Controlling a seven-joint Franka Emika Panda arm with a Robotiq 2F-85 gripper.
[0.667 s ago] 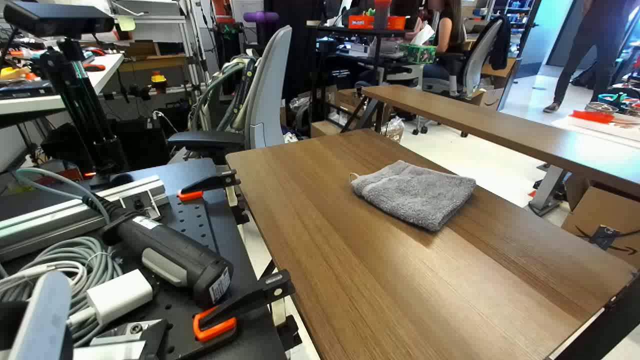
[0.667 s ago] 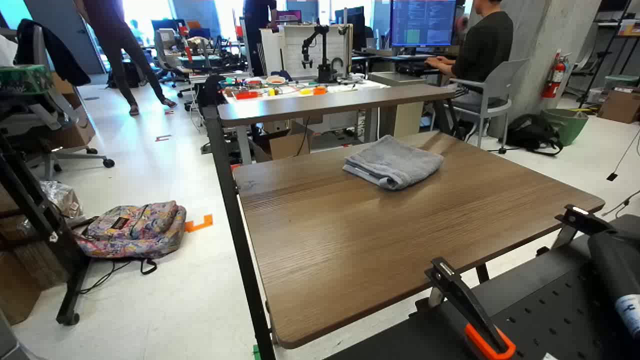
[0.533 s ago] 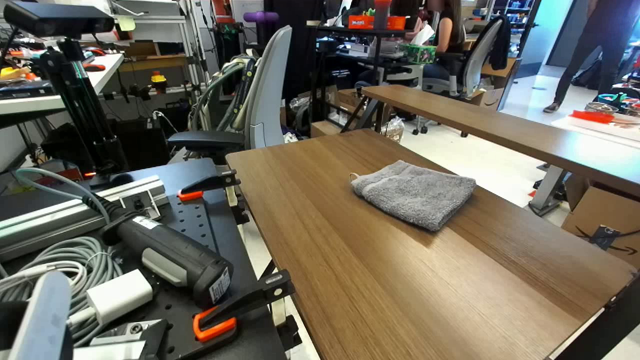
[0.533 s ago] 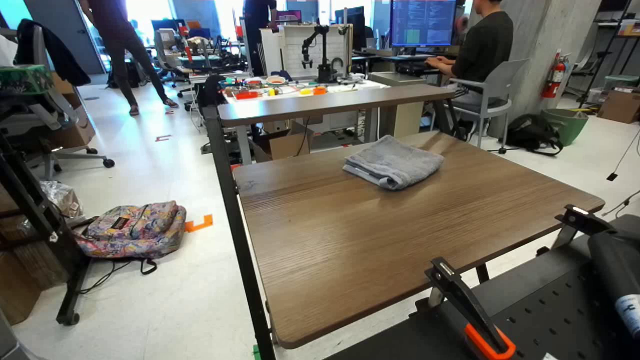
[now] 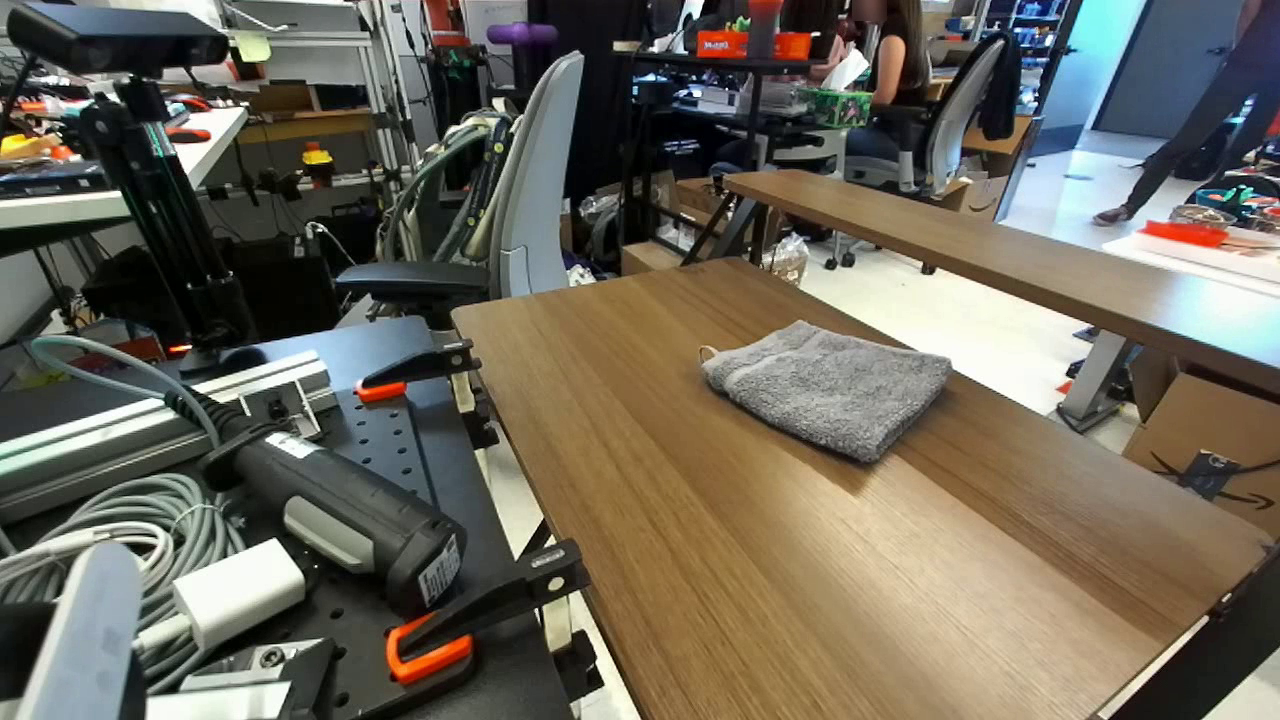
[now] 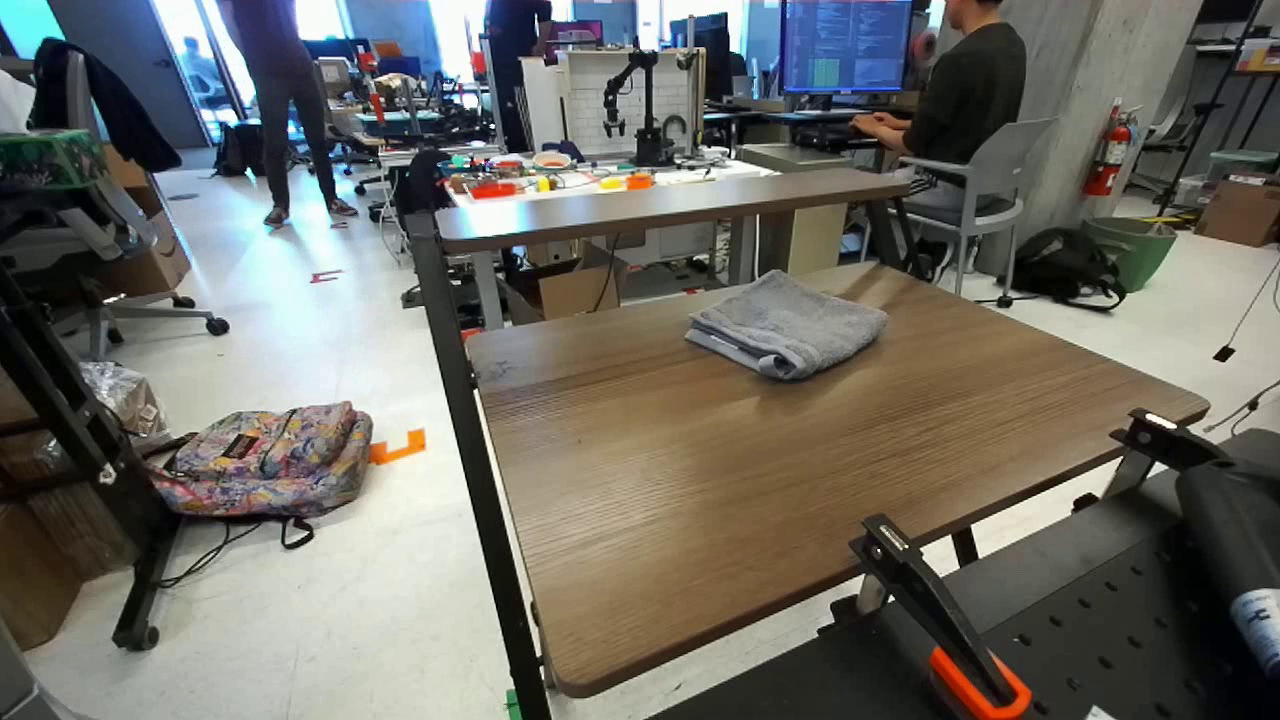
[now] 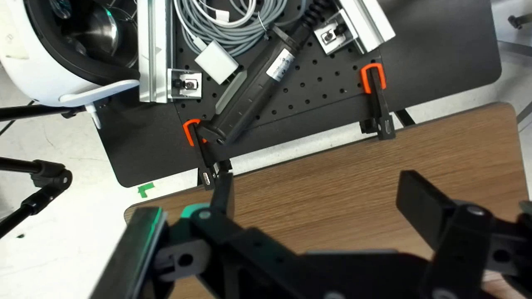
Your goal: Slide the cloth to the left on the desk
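One cloth point(image 5: 828, 392) on desk point(image 5: 640, 440), well apart from pincer point(image 7: 318, 196).

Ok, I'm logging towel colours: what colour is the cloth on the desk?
The cloth is grey, clearest in an exterior view.

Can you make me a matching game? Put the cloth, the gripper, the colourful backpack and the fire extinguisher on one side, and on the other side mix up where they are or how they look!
Things:
1. cloth
2. gripper
3. colourful backpack
4. fire extinguisher

Places, colours and states:
A. open
B. red
C. folded, on the brown desk
D. lying on the floor

Right pairs:
1-C
2-A
3-D
4-B
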